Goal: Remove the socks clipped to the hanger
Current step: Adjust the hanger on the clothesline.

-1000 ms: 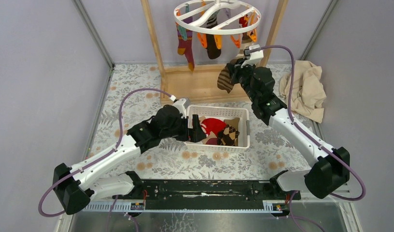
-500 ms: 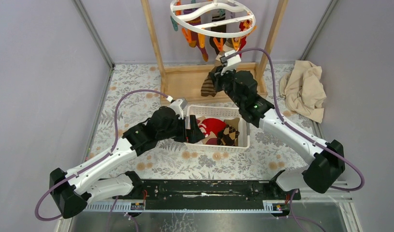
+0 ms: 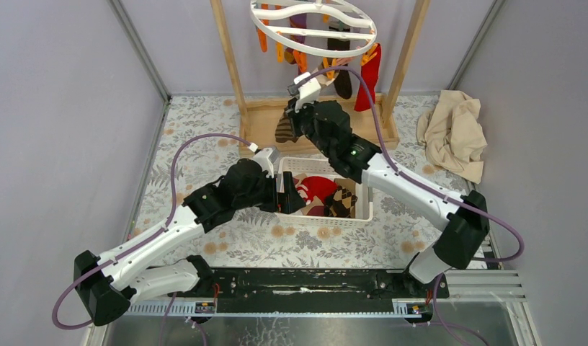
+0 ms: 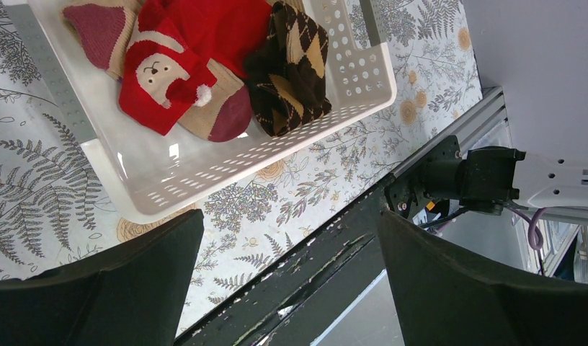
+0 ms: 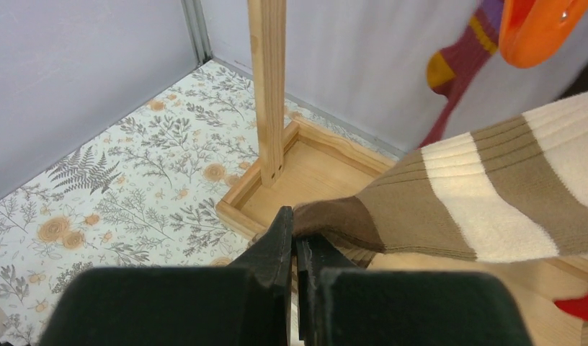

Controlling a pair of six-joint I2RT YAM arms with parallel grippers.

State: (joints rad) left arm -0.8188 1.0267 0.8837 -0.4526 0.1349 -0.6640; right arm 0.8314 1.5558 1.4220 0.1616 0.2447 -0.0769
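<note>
Socks [image 3: 369,76] hang clipped to the white hanger [image 3: 305,31] up on the wooden rack [image 3: 230,65]. Below the ring, the right gripper [image 5: 297,249] is pinched tight on a brown-striped sock [image 5: 457,209] over the rack's base. The left gripper [image 4: 291,288] gapes wide with nothing in it at the near edge of the white basket [image 4: 349,86], where a red sock [image 4: 168,79] and an argyle sock [image 4: 287,72] lie.

From high behind the arm bases the top camera looks down over the whole surface [image 3: 226,245], sharing the white basket [image 3: 327,220] with the close, downward-looking left wrist camera and the wooden rack [image 3: 230,58] with the close right wrist camera.
</note>
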